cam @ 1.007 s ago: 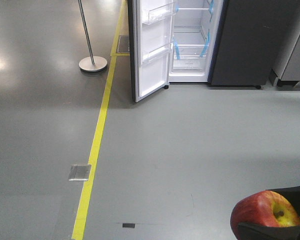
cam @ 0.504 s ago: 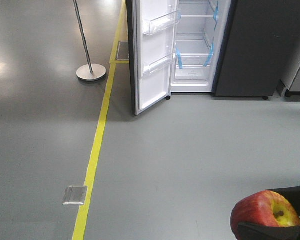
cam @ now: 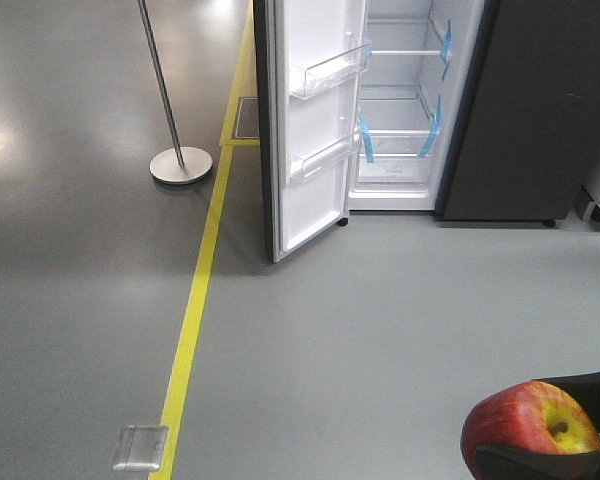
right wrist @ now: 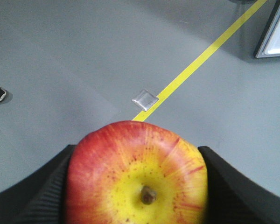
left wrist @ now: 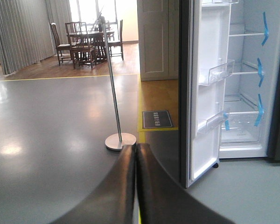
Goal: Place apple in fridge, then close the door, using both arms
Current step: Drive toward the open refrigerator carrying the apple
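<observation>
- At the lower right of the front view, the apple (cam: 528, 428) is pinched in the right jaws. The wrist view shows ribbed black pads (right wrist: 35, 196) against both its sides, with the stem dimple facing the camera.
- Left jaws: pressed together, nothing between them, pointing toward the fridge (cam: 520, 110) and a metal pole (cam: 165, 90).
- The fridge is well apart from the apple, across grey floor (cam: 380, 320).
- The door (cam: 315, 130) stands wide open on the left, its white liner and clear bins facing the opening.
- The shelves (cam: 400, 95) look bare, with blue tape strips at their edges.
- A yellow line (cam: 195, 310) runs up toward the door's foot, with a small metal plate (cam: 140, 447) beside it.
- Step in hand, as judged: the approach. The apple is carried but not yet within reach of the fridge.
- Next move calls for closing the gap and squaring up to the opening, right of the door. The right arm then lifts to a shelf, and the jaws spread only once the apple rests.
- The left arm is free for the door and must reach its outer face.
- Risk: the door juts into the path.
</observation>
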{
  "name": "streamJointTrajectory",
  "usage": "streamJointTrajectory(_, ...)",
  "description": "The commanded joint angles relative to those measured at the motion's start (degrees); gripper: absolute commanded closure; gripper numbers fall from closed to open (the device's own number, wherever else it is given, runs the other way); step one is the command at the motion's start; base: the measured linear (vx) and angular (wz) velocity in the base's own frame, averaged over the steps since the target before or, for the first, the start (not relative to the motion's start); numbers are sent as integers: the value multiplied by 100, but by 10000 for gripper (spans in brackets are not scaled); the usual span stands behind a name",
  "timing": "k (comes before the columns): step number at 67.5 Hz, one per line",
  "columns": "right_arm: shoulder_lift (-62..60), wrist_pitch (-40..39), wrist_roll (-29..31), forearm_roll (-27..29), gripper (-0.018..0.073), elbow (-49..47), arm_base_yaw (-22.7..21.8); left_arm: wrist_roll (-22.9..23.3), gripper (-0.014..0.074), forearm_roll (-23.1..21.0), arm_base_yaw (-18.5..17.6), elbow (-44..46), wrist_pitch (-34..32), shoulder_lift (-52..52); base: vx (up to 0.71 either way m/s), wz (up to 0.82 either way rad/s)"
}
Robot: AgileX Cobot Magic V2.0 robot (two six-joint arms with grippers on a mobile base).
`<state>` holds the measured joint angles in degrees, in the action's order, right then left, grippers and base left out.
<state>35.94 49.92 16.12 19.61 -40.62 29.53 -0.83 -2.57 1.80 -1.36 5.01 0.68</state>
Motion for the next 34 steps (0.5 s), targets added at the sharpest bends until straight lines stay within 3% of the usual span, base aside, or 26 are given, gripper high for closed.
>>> streamJointTrajectory(1,0,-369,55,110,197,-150,7,39,603,-59,-37,-69,-451,78,29,1)
streamJointTrajectory(34,0,-369,55,110,197,-150,7,39,603,-59,-37,-69,-451,78,27,-2)
